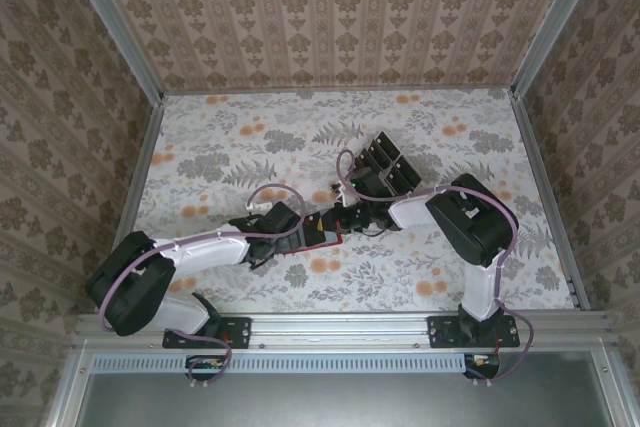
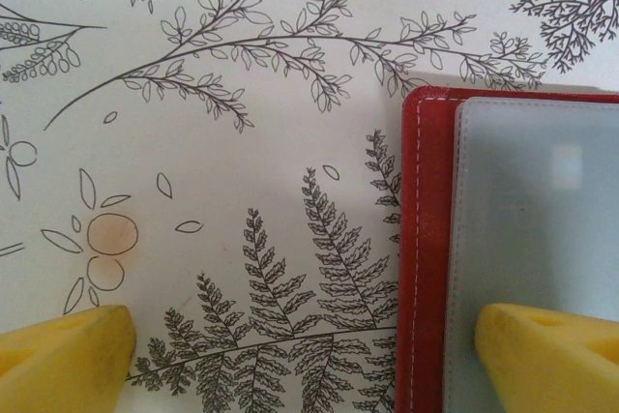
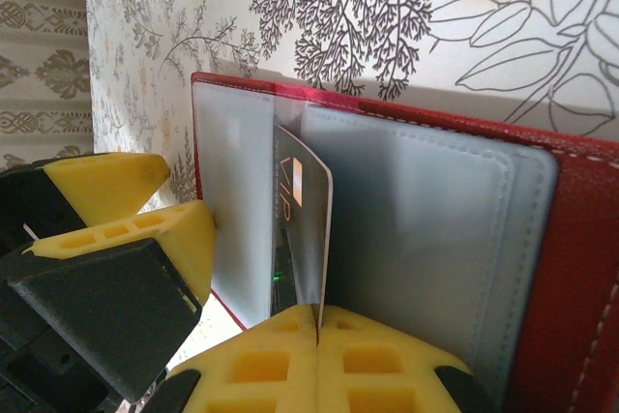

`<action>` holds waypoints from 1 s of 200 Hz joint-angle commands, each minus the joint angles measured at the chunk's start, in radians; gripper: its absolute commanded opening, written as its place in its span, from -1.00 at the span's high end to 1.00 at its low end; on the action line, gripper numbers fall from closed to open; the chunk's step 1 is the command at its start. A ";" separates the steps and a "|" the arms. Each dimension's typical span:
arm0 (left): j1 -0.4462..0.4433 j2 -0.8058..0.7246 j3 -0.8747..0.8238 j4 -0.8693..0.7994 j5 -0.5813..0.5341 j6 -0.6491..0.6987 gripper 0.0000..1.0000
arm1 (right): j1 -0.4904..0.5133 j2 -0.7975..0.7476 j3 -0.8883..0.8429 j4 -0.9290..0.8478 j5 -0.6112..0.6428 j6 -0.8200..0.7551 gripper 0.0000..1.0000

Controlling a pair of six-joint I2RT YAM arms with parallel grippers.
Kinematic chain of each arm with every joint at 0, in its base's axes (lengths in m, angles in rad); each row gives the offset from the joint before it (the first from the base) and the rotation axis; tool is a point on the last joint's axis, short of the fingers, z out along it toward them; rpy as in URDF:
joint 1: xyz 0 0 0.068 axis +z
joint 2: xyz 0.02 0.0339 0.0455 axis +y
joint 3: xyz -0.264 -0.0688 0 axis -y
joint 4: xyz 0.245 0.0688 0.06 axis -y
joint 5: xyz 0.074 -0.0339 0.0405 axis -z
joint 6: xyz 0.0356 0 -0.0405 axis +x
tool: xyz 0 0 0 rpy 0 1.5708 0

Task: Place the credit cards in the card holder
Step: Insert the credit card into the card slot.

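The red card holder lies open on the table, its greyish inside facing up. My right gripper is shut on a black credit card with orange lettering, held on edge with its far end at the gap between the two grey panels. My left gripper is open wide; one yellow finger rests on the holder's grey inside, the other finger is over bare table. From above, both grippers meet at the holder.
A clear slotted tray with several more black cards stands just behind the right gripper. The floral tablecloth is bounded by metal rails and patterned walls. The left gripper's fingers sit close beside the holder's left edge.
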 commanded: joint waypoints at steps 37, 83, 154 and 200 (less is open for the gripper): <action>-0.007 0.040 -0.021 -0.039 0.005 -0.019 -1.00 | 0.010 0.042 0.011 -0.034 0.004 0.022 1.00; -0.011 0.044 -0.025 -0.032 0.008 -0.024 -1.00 | 0.019 0.053 0.023 -0.032 0.008 0.028 1.00; -0.020 0.048 -0.026 -0.036 0.005 -0.032 -0.99 | 0.018 0.049 0.028 -0.038 0.034 0.029 1.00; -0.021 0.038 -0.032 -0.042 0.000 -0.038 -1.00 | 0.002 0.019 -0.004 -0.043 0.062 0.029 1.00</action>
